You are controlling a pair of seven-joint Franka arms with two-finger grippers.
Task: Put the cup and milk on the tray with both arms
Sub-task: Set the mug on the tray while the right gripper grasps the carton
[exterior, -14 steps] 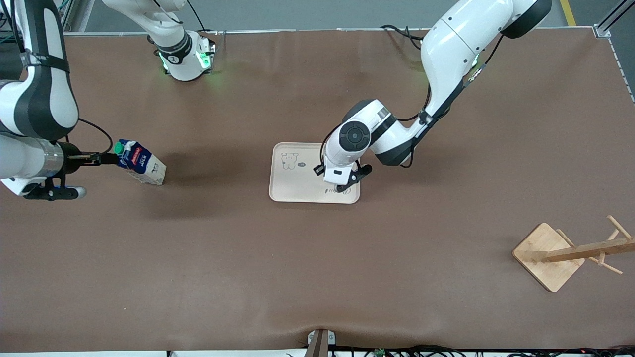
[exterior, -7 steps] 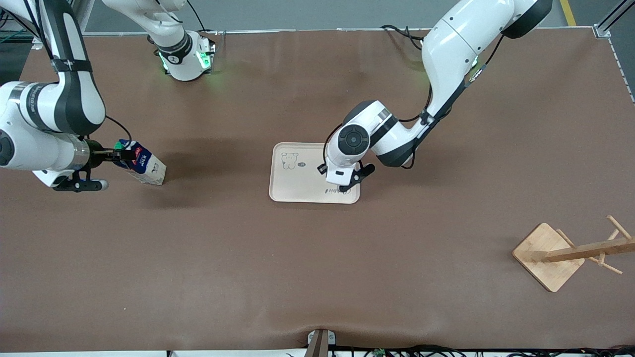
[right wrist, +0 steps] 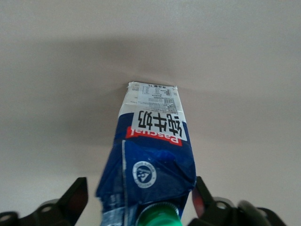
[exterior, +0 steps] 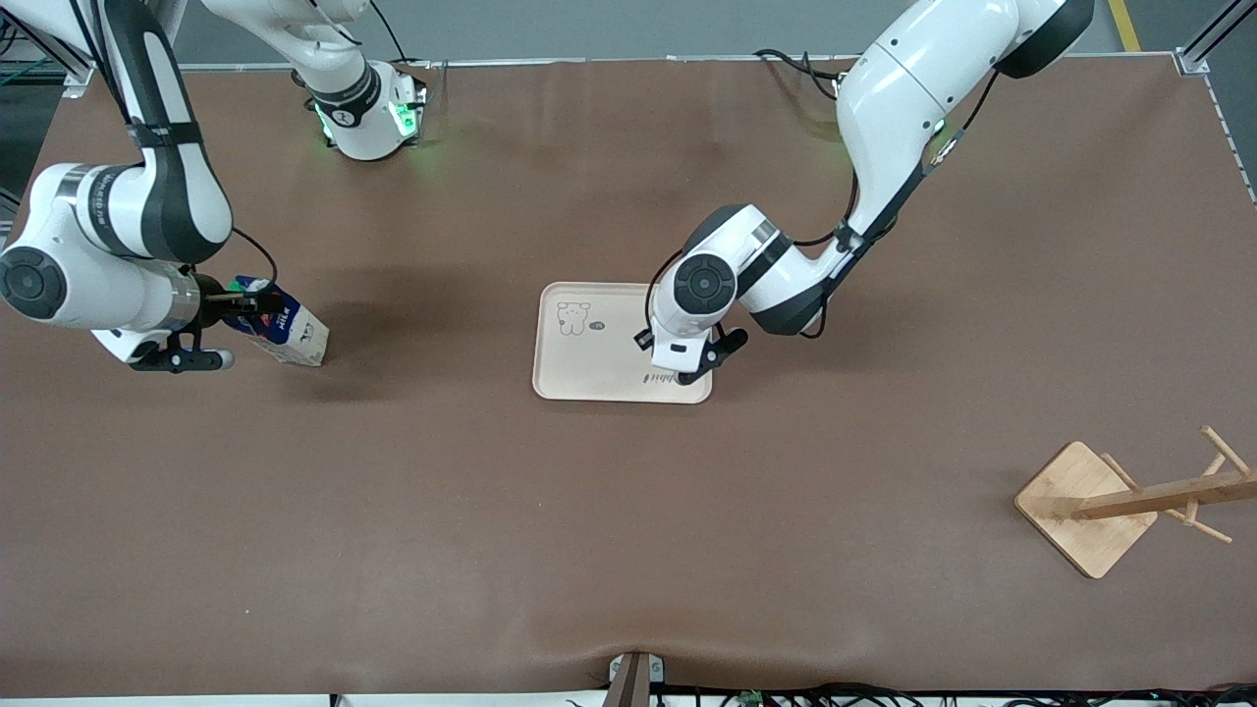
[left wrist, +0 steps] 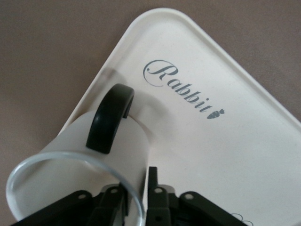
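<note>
Milk [exterior: 280, 332] stands on the counter well apart from the tray [exterior: 589, 368], between the right gripper's [right wrist: 141, 202] spread jaws. Left gripper [left wrist: 136, 197] pinches the cup's [left wrist: 94, 160] wall, resting on that tray.

Premises: a robotics lab or test cell. Evidence – two white jointed arms, the right arm [exterior: 118, 226] and the left arm [exterior: 884, 108], on bases with green lights, fixed at a large brown-covered table [exterior: 628, 550]; bundled cables [exterior: 786, 695] along its edge; aluminium framing [exterior: 1213, 34] at one corner – grey floor around
</note>
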